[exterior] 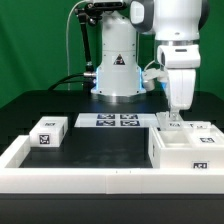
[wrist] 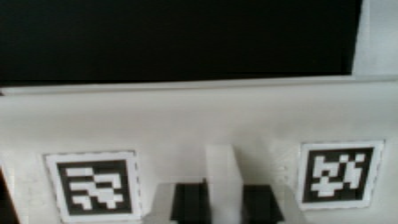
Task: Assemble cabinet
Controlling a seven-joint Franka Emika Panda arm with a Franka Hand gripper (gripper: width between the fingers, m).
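One relation stands out: the cabinet (exterior: 186,152) lies directly under the gripper (exterior: 177,118), not off to any side. In the exterior view the gripper hangs vertically with its tips at the cabinet's upper rear edge, touching it or very nearly so.

In the wrist view both dark fingers (wrist: 187,203) stand close together with a narrow white strip between them, and two square tags (wrist: 95,185) flank them on the white face below. That strip is a thin upright part of something white and tagged, though the blur leaves it unsure just what it is. The jaws are pinching it. It runs away from the wrist, crosswise to the line on which the fingers close, which is the right orientation for a pinch.

Well away from the gripper, past the marker board (exterior: 108,121), sits a small tagged block (exterior: 47,133). A long low white rail (exterior: 60,182) borders the table in front of the cabinet.
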